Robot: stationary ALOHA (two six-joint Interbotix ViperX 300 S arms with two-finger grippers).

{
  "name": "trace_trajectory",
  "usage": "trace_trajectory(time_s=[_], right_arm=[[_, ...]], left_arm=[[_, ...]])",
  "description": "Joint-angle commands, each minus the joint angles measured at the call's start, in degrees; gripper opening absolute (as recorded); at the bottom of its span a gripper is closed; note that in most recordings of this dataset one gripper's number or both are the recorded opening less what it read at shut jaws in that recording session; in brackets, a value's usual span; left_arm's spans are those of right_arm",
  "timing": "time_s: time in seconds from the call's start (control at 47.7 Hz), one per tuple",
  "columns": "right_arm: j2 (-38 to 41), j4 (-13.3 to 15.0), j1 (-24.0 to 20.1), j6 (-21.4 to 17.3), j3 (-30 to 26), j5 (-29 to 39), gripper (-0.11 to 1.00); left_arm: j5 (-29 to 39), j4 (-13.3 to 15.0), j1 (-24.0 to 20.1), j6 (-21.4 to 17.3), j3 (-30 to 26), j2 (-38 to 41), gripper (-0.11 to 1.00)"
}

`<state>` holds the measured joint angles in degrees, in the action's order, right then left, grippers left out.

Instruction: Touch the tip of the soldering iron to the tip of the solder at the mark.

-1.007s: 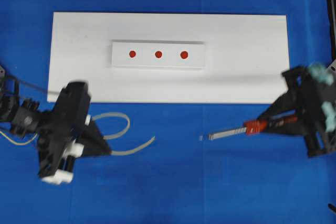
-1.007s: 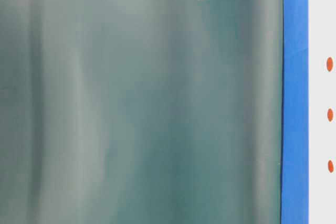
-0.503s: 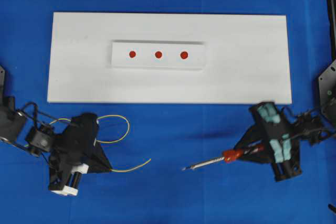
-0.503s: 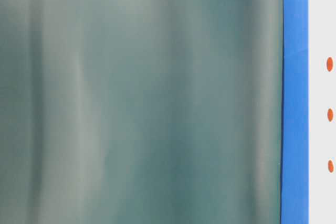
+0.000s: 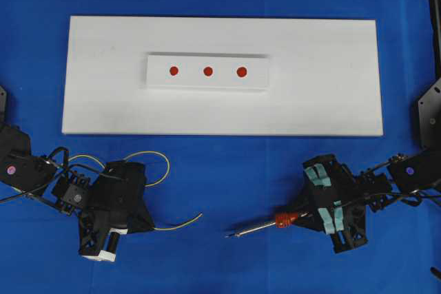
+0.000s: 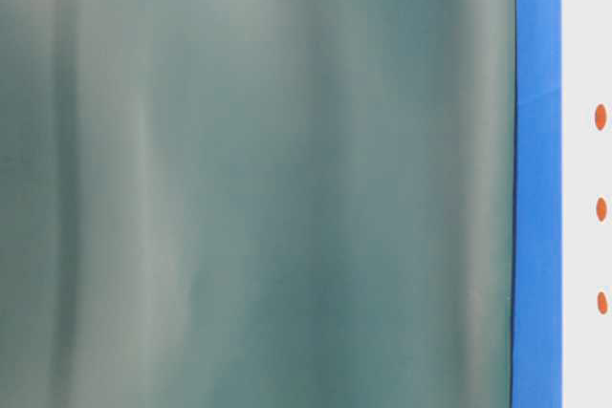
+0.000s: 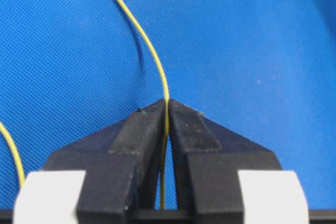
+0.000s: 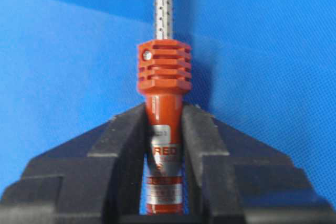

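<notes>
In the lower half of the overhead frame, below the white board [image 5: 220, 101] on the blue surface [image 5: 220, 177], the right end effector [image 5: 298, 213] clamps the soldering iron [image 5: 265, 223], tip pointing left; lower left, the left end effector [image 5: 147, 225] pinches the solder [image 5: 176, 224].

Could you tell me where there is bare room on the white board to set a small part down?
Both ends of the white board beside the strip with three red marks are bare. Below it, the solder crowds the cloth.
</notes>
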<state>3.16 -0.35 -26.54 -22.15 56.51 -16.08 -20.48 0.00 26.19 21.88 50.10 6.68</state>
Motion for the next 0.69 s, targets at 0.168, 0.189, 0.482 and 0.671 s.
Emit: trace_trajectory(time_s=[0.168, 0.189, 0.482, 0.671], right_arm=[[-0.53, -0.18, 0.09, 0.09, -1.14, 0.00, 0.41], [-0.70, -0.26, 0.18, 0.09, -1.14, 0.09, 0.47], [-10.99, 0.35, 2.37, 1.23, -0.53, 6.94, 0.84], [-23.82, 2.99, 6.15, 2.99, 0.44, 13.54, 0.86]], left_arm=[[0.26, -0.18, 0.35, 0.00, -1.32, -1.32, 0.33], [0.53, -0.09, 0.35, -0.09, -1.32, -1.49, 0.41], [8.53, -0.18, -0.44, -1.76, -1.14, -10.37, 0.81], [13.97, -0.18, -2.55, -5.63, -0.44, -18.81, 0.78]])
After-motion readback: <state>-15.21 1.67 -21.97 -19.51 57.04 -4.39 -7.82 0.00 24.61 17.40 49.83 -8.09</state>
